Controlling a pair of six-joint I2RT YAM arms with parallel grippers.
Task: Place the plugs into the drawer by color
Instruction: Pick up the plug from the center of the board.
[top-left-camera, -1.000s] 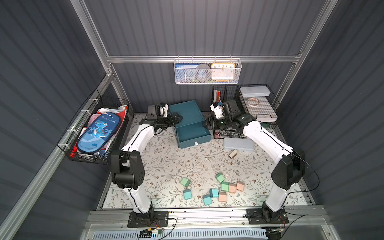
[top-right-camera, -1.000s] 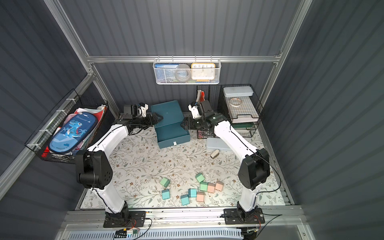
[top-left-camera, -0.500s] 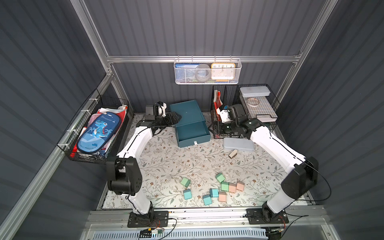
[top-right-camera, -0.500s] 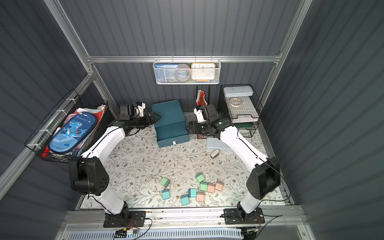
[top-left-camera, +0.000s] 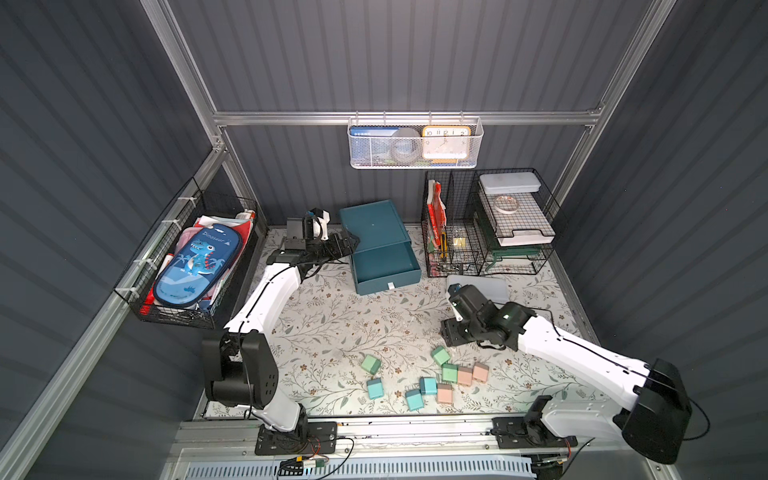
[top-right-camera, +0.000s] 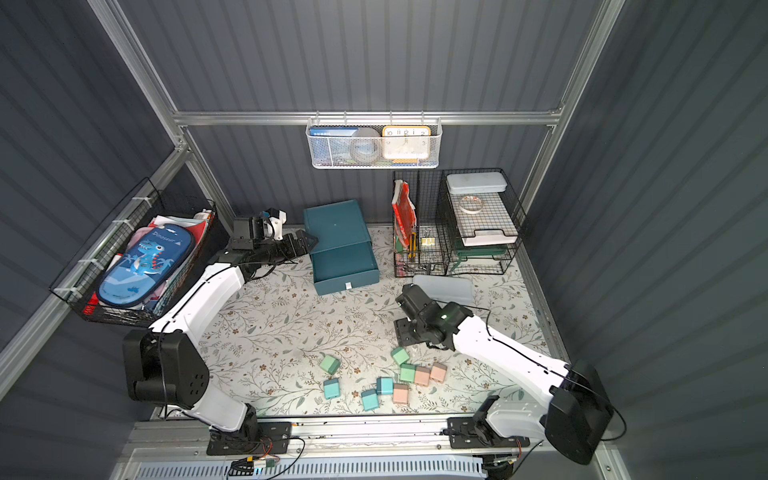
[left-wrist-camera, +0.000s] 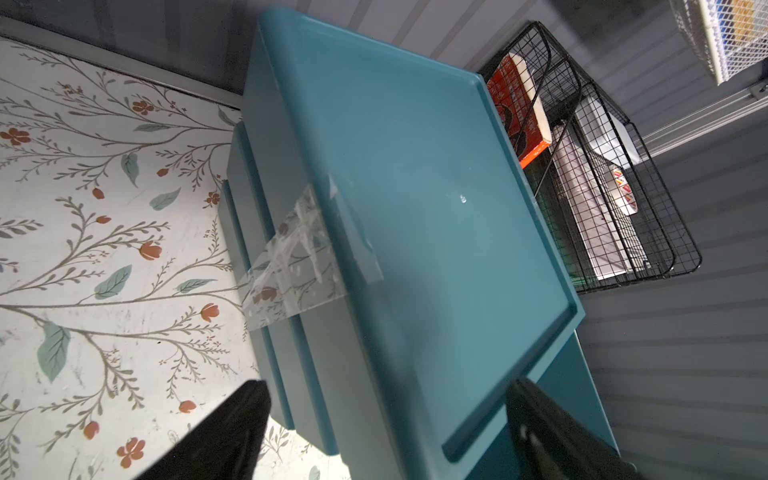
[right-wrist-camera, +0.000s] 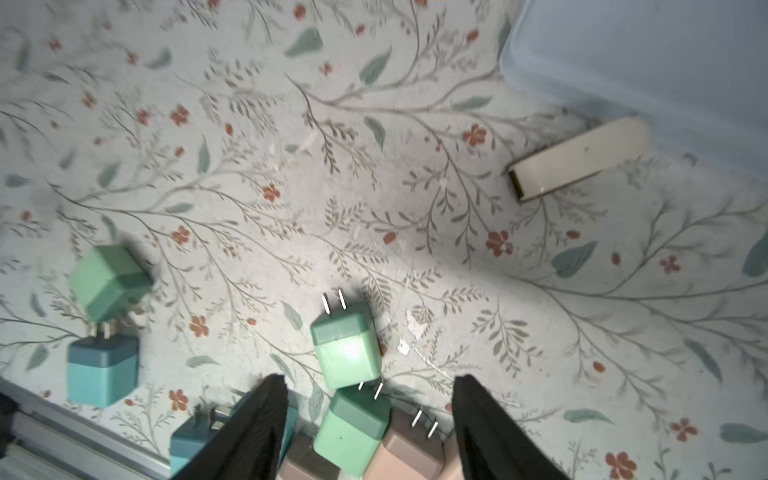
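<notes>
Nine plugs (top-left-camera: 449, 372) near right end effector (right-wrist-camera: 369, 380)

at the front of the tabletop (top-left-camera: 324, 324), a loose cluster of plugs (top-left-camera: 450, 372); at the back centre, the drawer (top-left-camera: 374, 232), top tray pulled forward; right of it, a wire rack (top-left-camera: 465, 249); just before the rack, a flat case (top-left-camera: 494, 286), small cylinder (right-wrist-camera: 582, 158) just beside it; on the left wall, a basket (top-left-camera: 137, 286).
</notes>
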